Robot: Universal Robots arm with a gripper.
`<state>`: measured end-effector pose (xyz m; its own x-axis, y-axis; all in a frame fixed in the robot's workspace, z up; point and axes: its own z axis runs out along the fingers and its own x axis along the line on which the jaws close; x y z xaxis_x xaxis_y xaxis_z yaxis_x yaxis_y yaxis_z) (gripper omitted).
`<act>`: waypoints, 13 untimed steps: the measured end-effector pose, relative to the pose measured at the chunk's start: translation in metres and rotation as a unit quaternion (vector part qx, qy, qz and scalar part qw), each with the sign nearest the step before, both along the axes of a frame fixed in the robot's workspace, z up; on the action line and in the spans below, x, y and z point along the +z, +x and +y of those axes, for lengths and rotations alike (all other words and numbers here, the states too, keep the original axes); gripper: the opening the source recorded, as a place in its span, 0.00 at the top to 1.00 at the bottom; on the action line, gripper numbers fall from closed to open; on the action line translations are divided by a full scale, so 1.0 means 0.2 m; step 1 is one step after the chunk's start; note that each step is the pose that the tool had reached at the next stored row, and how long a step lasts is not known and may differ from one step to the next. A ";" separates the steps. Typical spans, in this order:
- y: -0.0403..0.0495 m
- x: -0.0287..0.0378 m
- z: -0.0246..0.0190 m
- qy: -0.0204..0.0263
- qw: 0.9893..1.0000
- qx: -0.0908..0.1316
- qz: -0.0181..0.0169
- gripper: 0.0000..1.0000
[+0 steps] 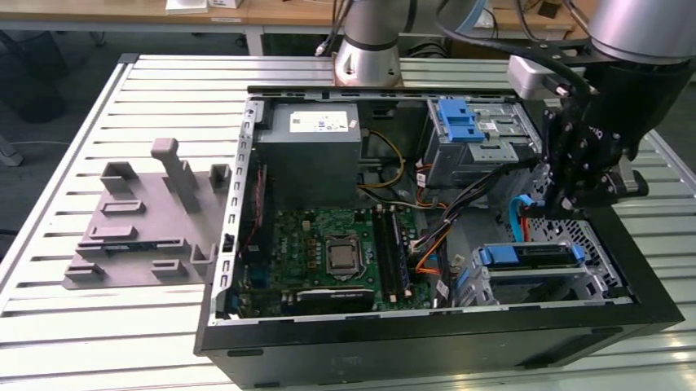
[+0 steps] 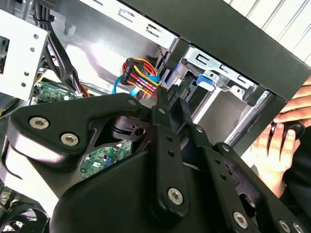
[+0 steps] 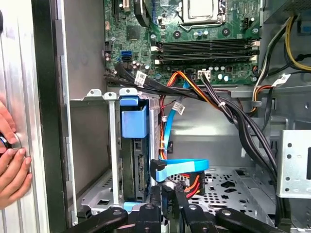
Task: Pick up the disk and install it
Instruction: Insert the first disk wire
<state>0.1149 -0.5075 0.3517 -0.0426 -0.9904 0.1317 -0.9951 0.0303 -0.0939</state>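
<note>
My claw (image 1: 573,195) hangs inside the open computer case (image 1: 435,342), at the exterior view's right, just above the drive cage (image 1: 544,273). Its fingers (image 3: 167,204) look drawn close together and nearly touching, with nothing clearly gripped between them; they sit at the connector end of the disk (image 3: 133,160). The disk stands already slotted in the cage, blue rails and blue tab showing, beside the blue data cable (image 3: 182,167).

I judge the main risk is snagging: the bundle of black cables (image 3: 233,116) and orange-red power wires (image 2: 141,73) crowd the claw, and a pull could unseat a plug.

Room is tight. Cage walls and the case edge hem me in. A person's hand (image 3: 12,160) rests on the desk (image 1: 65,326) just outside the case wall.
</note>
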 end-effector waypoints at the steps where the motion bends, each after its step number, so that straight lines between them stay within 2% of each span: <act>1: 0.000 -0.003 0.000 0.000 1.000 0.000 0.000 0.75; 3: 0.000 -0.004 0.000 0.000 1.000 0.000 0.000 0.75; 4: 0.000 -0.004 0.000 0.000 1.000 0.000 0.000 0.76; 5: 0.000 -0.004 0.000 0.000 1.000 0.000 0.000 0.83; 6: 0.000 -0.004 0.000 0.000 1.000 0.000 0.000 0.83; 8: 0.002 -0.005 0.000 0.000 1.000 0.000 0.002 0.84; 10: 0.009 -0.005 0.000 0.000 1.000 0.000 0.008 0.84; 11: 0.013 -0.005 0.000 0.000 1.000 0.000 0.012 0.84; 13: 0.023 -0.007 0.000 0.000 1.000 0.000 0.023 0.84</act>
